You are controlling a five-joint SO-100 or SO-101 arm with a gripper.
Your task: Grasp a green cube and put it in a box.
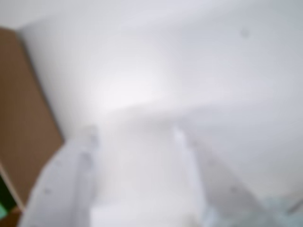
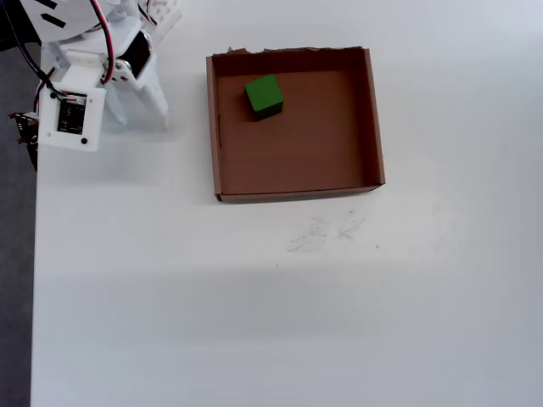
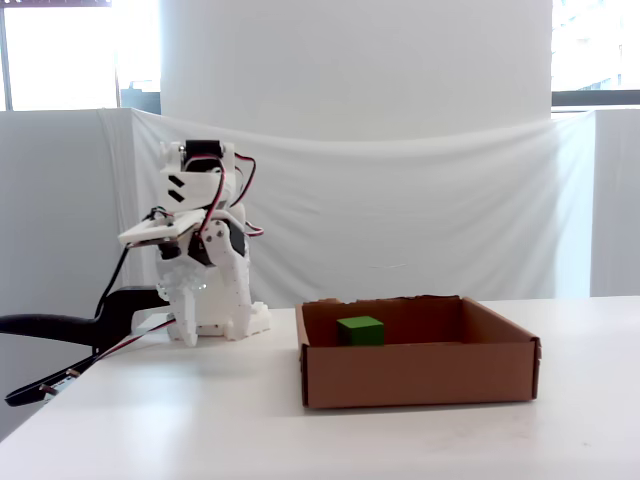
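Observation:
The green cube [image 2: 264, 96] lies inside the box [image 2: 374, 119], near its far left corner in the overhead view. In the fixed view the cube [image 3: 360, 330] shows over the box's front wall [image 3: 420, 375]. My gripper [image 2: 137, 113] is on the folded arm left of the box, pointing down at the table, with its fingers apart and nothing between them. The wrist view is badly blurred. It shows the gripper [image 1: 135, 132] open over white table, and the brown wall of the box at the left.
The table's left edge [image 2: 34, 254] runs just beside the arm's base. A black clamp and cables [image 3: 60, 330] hang off that side. Faint scuff marks [image 2: 327, 229] lie in front of the box. A white cloth backdrop [image 3: 400, 200] stands behind the table.

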